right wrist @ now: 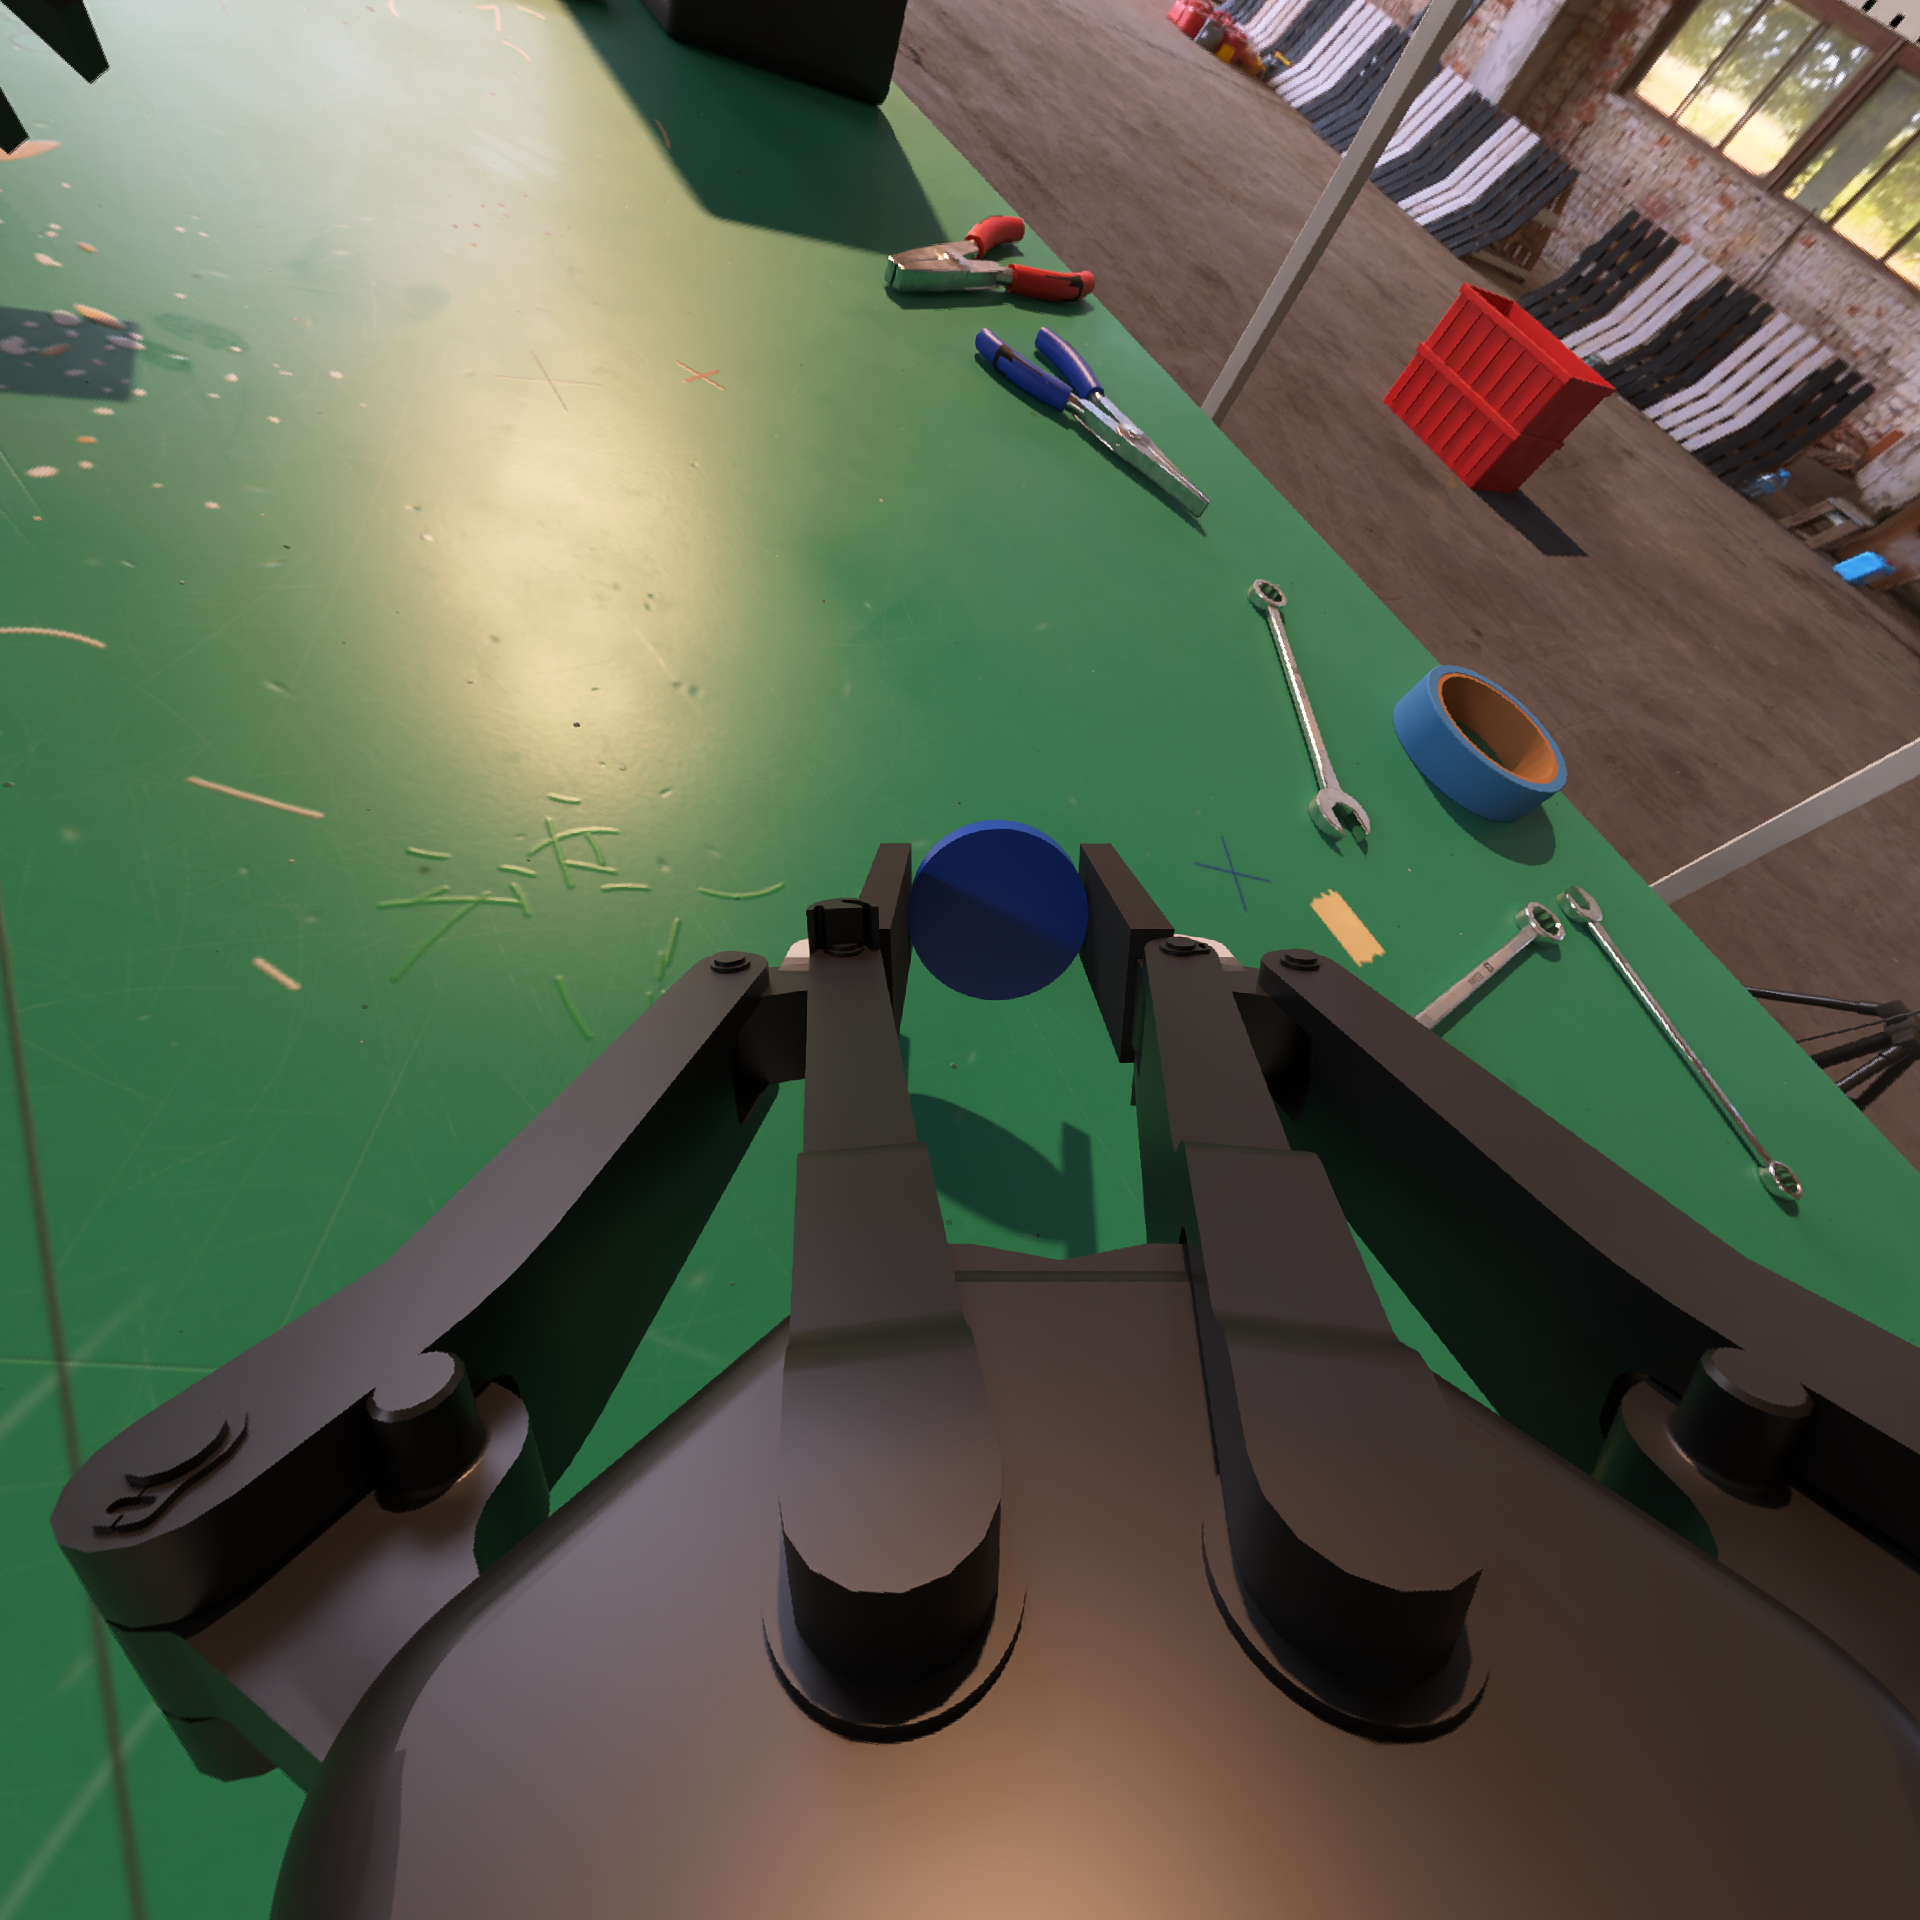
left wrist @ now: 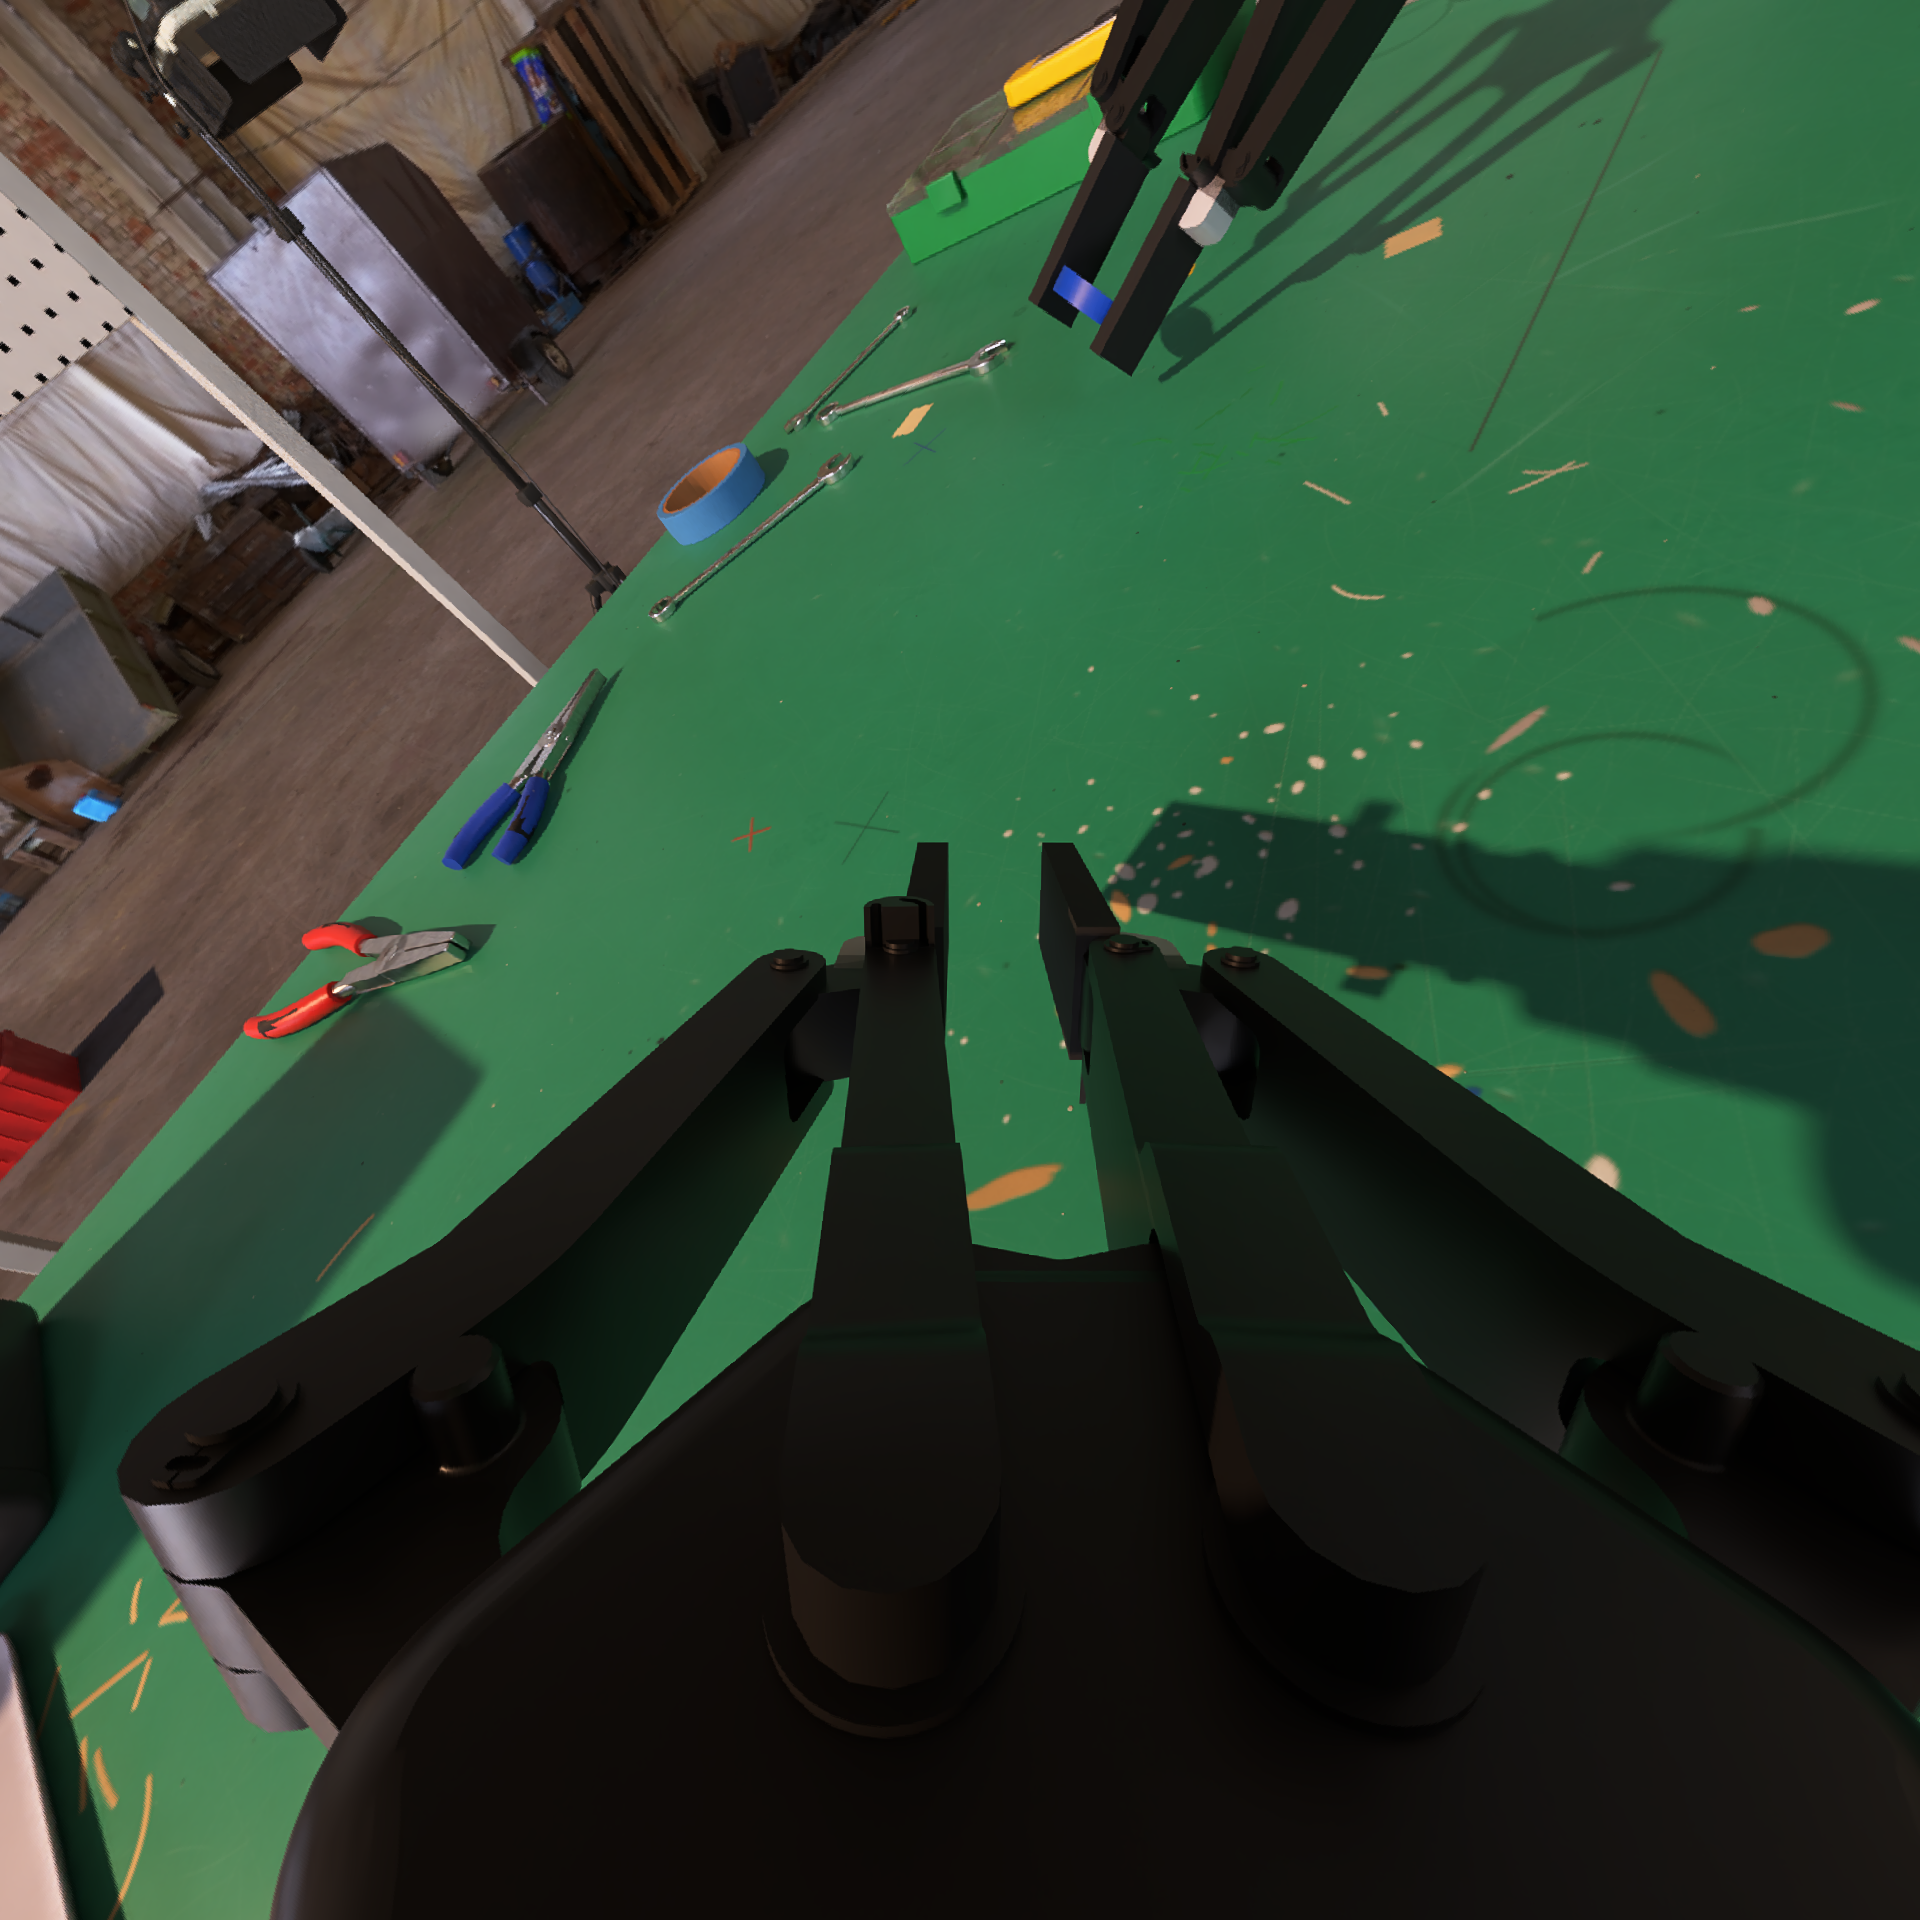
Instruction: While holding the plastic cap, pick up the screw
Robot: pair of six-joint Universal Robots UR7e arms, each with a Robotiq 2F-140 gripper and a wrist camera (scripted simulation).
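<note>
My right gripper (right wrist: 997, 909) is shut on a round blue plastic cap (right wrist: 997, 914) and holds it edge-on between its pads above the green table (right wrist: 520, 623). In the left wrist view the same gripper (left wrist: 1086, 327) hangs at the far top with the blue cap (left wrist: 1083, 294) between its fingers. My left gripper (left wrist: 994, 862) hovers over the table (left wrist: 1039, 623) with a narrow gap between its fingers and only green table showing in that gap. I see no screw in either view.
Along the table edge lie red pliers (right wrist: 987, 270), blue-handled pliers (right wrist: 1091, 416), a wrench (right wrist: 1304, 707), a blue tape roll (right wrist: 1475, 743) and two more wrenches (right wrist: 1683, 1049). A green block with a yellow part (left wrist: 997, 187) sits behind the right gripper. A red crate (right wrist: 1486, 384) stands on the floor.
</note>
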